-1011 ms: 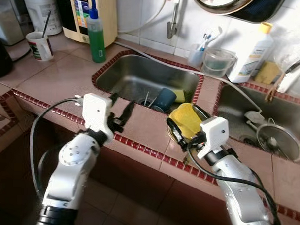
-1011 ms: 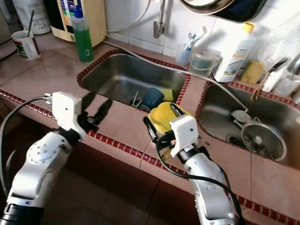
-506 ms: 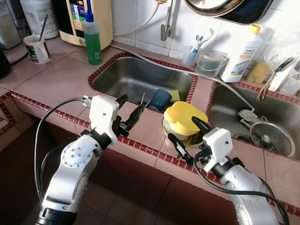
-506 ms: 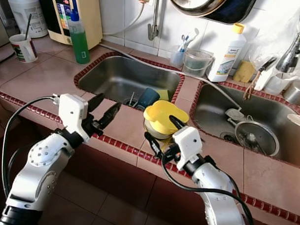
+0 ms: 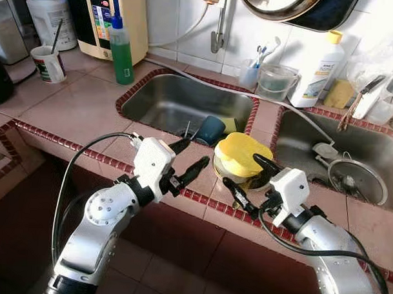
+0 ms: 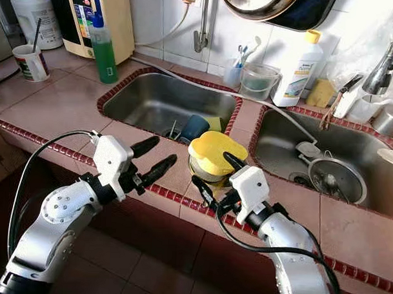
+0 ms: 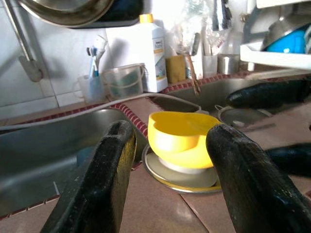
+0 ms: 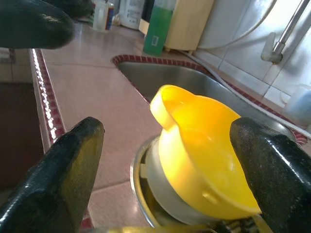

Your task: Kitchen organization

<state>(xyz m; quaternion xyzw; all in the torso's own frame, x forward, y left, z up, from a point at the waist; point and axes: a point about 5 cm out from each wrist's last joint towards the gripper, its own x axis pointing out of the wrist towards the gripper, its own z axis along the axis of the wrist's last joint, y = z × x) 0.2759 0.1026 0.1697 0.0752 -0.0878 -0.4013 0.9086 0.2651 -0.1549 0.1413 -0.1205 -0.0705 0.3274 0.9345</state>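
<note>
Two claws, both spread apart, flank a yellow bowl (image 5: 241,154) on the tabletop (image 5: 81,107): left claw (image 5: 188,156), right claw (image 5: 250,180). Bottle (image 7: 142,58) label unreadable.

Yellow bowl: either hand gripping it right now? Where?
Nothing held. Right hand is open, fingers flanking the yellow bowl without touching; left hand is open, short of it.
</note>
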